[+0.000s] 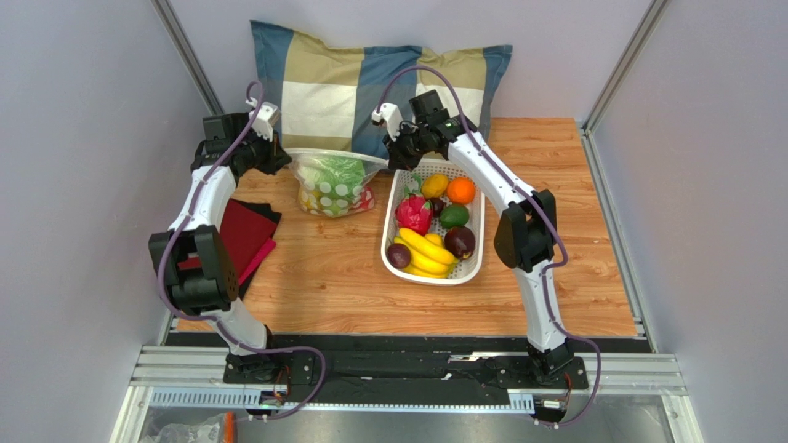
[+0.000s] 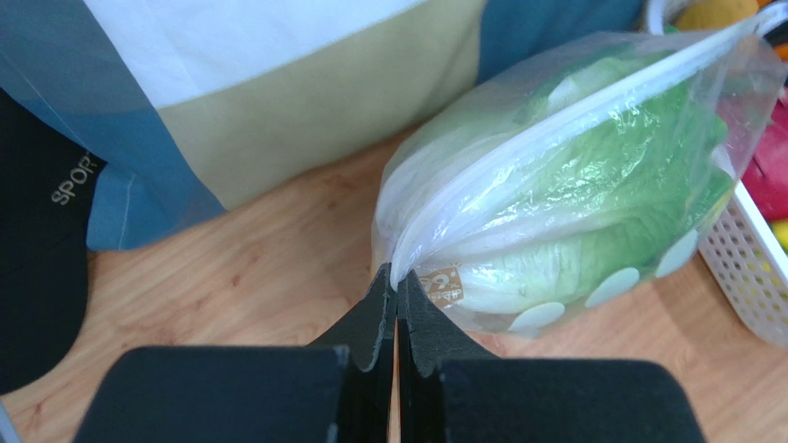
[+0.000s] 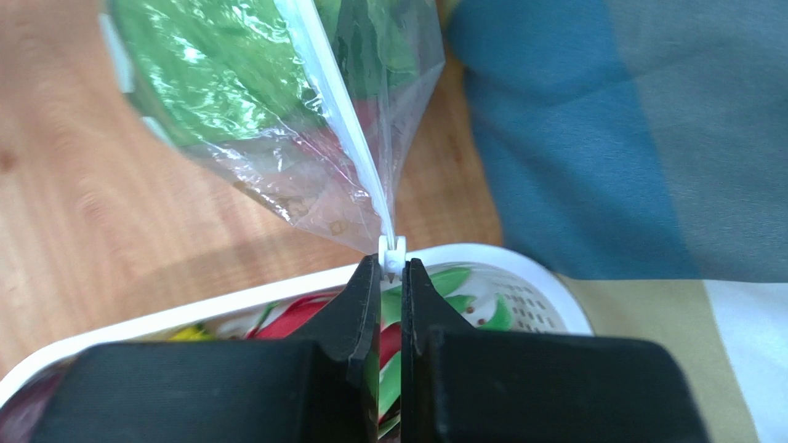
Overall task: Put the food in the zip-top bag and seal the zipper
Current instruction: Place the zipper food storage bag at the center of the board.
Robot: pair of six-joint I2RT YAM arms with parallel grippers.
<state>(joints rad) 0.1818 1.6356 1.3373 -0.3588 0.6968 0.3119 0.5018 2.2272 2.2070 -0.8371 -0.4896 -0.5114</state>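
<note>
Left jaws: pressed together on one corner of the zip-top bag [image 2: 573, 212], right where the zipper [image 2: 592, 106] ends. Right jaws: clamped on the zipper's other end, on its small white tab [image 3: 394, 251], just above the far rim of the white basket [image 3: 518, 268].

Between the two sets of jaws the zipper runs as one straight white strip, drawn taut. Cannot tell whether it is sealed along its whole length.

Just past the left jaws the lettuce [image 2: 601, 194] fills the upper bag behind the clear film. White oval spots [image 2: 618, 286] show lower down, with a small orange label close to the jaw tips. In the top view red and yellow pieces sit low in the bag, too blurred to name. The bag's lower half rests on the tabletop [image 1: 324, 277].

Below the right jaws the basket holds bananas [image 1: 425, 251], an orange [image 1: 461, 190] and other toy produce.

Left of the left jaws is a black cap [image 2: 37, 231] with pale lettering. Beyond both sets of jaws a checked pillow [image 1: 351, 83] leans at the back, close behind the bag.
</note>
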